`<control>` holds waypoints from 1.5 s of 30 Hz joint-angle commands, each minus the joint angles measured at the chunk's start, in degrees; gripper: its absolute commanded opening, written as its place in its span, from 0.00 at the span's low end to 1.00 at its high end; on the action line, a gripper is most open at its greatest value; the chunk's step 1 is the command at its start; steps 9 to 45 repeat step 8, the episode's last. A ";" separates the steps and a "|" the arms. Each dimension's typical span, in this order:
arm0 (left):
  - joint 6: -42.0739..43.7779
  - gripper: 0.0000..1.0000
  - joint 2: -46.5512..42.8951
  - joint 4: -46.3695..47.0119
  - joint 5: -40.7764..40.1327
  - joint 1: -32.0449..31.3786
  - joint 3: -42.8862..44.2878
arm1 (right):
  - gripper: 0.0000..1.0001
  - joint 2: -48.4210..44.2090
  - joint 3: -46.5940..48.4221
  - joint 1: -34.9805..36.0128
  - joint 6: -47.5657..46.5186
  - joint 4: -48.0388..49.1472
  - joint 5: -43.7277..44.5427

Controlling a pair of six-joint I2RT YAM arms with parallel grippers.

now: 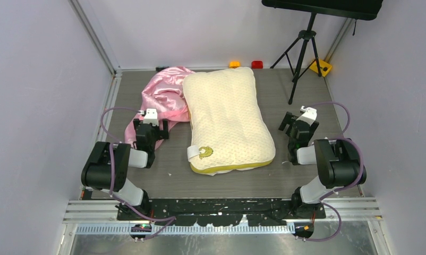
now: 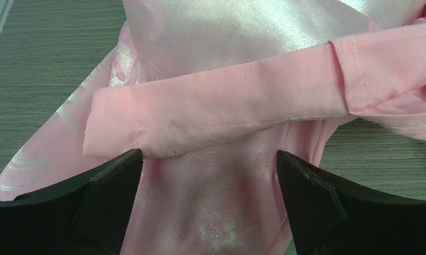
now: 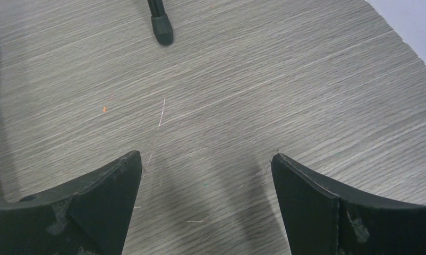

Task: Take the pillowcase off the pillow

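Observation:
The cream-yellow pillow (image 1: 228,119) lies bare in the middle of the table, its white tag with gold emblem at the near left corner. The pink satin pillowcase (image 1: 164,98) lies crumpled on the table to its left, touching the pillow's far left edge. My left gripper (image 1: 151,129) is open over the near tail of the pillowcase (image 2: 211,111); the cloth's hemmed edge lies just ahead of the fingertips and cloth shows between the jaws, not pinched. My right gripper (image 1: 293,123) is open and empty over bare table (image 3: 253,90), right of the pillow.
A black tripod (image 1: 302,53) stands at the back right; one of its feet (image 3: 161,29) shows ahead of the right gripper. Orange and red blocks (image 1: 246,64) sit at the back edge. White walls and metal rails enclose the table.

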 commanded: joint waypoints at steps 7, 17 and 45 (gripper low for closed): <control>0.61 1.00 -0.24 2.83 -0.17 0.34 1.59 | 0.96 -0.17 0.65 0.03 -0.55 3.85 -0.98; 0.60 1.00 -0.33 2.99 -0.10 0.35 1.46 | 0.96 -0.19 0.70 0.02 -0.51 3.85 -0.98; 0.60 1.00 -0.33 2.99 -0.10 0.35 1.46 | 0.96 -0.19 0.70 0.02 -0.51 3.85 -0.98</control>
